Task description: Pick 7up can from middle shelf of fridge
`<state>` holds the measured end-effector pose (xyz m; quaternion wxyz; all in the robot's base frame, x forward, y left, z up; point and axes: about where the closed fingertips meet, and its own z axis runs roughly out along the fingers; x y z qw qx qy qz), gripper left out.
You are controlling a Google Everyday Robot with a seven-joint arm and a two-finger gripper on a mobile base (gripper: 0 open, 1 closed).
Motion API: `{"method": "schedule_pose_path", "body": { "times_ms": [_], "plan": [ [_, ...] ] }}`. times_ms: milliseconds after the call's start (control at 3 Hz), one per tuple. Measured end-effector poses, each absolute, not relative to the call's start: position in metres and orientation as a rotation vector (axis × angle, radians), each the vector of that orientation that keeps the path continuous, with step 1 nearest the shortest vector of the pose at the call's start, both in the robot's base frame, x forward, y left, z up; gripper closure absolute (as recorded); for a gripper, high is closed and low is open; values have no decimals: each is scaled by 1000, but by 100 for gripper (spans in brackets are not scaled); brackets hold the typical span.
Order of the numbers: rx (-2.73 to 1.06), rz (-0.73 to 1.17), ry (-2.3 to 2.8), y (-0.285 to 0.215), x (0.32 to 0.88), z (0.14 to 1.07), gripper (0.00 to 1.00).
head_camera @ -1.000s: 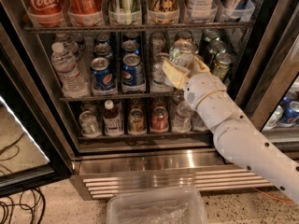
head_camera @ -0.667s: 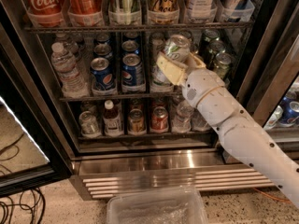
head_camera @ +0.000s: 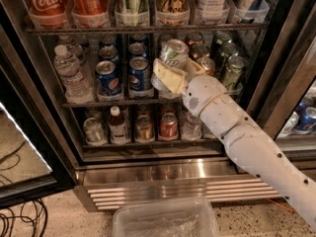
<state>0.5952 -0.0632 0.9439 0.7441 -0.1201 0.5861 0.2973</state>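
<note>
Since a second ago the 7up can [head_camera: 174,51] has moved to the left, tilted, above the middle shelf [head_camera: 98,102] of the fridge [head_camera: 163,174]; the tool [head_camera: 177,69] clamps its sides, probably so it clears the Pepsi cans [head_camera: 139,73]

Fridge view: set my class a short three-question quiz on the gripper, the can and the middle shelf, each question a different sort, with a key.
1. True or false: the gripper is shut on the 7up can, in front of the middle shelf.
2. Which stand on that shelf, to the picture's left of the gripper? A) blue Pepsi cans B) milk cartons C) apples
3. Fill in: the water bottle stands at the shelf's ___ end in the picture.
Key: 1 true; 2 A; 3 left.
</note>
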Motion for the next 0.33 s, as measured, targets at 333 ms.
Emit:
{"method": "schedule_pose_path", "body": {
  "times_ms": [333],
  "plan": [
    [-208,772,1282,-50,576,936,100]
  ]
}}
